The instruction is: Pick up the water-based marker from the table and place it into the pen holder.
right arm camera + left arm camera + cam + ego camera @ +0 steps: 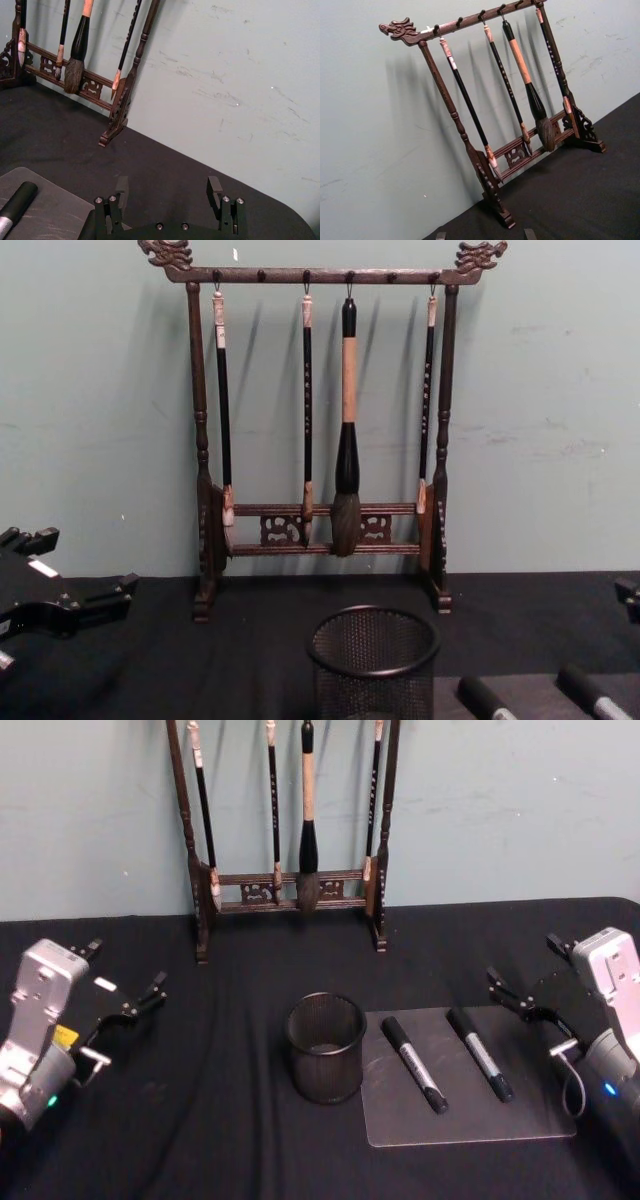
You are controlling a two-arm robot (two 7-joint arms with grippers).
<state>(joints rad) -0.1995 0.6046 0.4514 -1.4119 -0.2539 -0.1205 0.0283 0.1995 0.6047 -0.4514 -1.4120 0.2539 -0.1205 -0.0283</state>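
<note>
Table (200,1120), black-clothed: at its left the left pincer (125,972) hovers wide open, empty. Mid-table the pen holder (325,1070) stands upright; just right of it two markers (413,1063) lie apart on a clear mat (530,1112). Beyond them the right pincer (528,965) hangs open, empty.

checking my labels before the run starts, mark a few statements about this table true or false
1. Two markers lie on the grey mat. True.
2. A marker stands in the pen holder. False: the pen holder is empty.
3. The pen holder stands on the mat. False: it stands on the black cloth beside the mat.
4. Four brushes hang from the rack. True.
5. The right gripper holds a marker. False: it is open and empty.
</note>
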